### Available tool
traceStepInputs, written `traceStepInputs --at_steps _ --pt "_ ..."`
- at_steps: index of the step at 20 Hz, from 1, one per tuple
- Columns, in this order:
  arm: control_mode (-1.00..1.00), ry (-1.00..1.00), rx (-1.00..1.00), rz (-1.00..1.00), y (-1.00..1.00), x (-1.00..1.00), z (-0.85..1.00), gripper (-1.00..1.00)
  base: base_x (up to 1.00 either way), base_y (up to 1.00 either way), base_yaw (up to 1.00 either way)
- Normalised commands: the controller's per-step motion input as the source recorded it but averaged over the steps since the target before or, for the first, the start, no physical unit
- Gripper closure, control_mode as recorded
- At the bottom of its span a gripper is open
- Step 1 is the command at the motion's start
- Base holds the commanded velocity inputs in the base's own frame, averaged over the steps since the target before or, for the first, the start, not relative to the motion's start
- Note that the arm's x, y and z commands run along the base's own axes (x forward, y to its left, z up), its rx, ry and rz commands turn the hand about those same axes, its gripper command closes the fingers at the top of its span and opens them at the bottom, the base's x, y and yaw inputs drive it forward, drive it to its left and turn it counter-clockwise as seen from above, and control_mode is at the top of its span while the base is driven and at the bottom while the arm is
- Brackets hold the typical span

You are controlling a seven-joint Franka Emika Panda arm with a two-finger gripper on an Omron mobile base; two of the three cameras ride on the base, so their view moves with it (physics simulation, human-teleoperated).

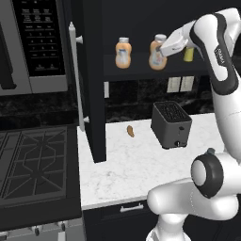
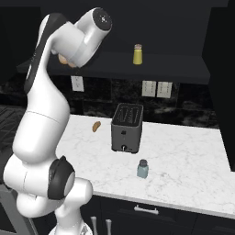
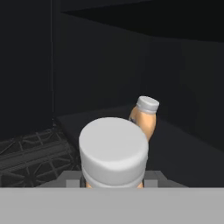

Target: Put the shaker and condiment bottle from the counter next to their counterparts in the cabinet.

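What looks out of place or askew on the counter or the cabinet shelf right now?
Nothing is spilled or tipped. One orange bottle stands upright on the cabinet shelf; the other is held in the gripper. Only oddity: a small brown food item lies loose on the counter beside the toaster.

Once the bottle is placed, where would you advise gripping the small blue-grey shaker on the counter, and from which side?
Grip the shaker across its round body, just below the grey cap, coming straight down from above. It stands upright on the counter, apart from the toaster behind it, so the fingers probably have room on either side.
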Motion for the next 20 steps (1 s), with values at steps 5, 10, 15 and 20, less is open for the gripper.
traceStepInputs --at_steps 5,10,15,20 --pt "-1.00 0.00 0.00 0.00 0.14 0.19 0.00 1.00 0.00 0.00 0.00" --pt "-1.00 -0.02 -0.01 0.00 0.00 0.19 0.00 1.00 0.00 0.00 0.00" --pt "-1.00 -0.01 0.00 0.00 0.00 0.01 -0.10 1.00 0.00 0.00 0.00" --pt "-1.00 0.00 0.00 0.02 0.00 0.00 -0.17 1.00 0.00 0.00 0.00"
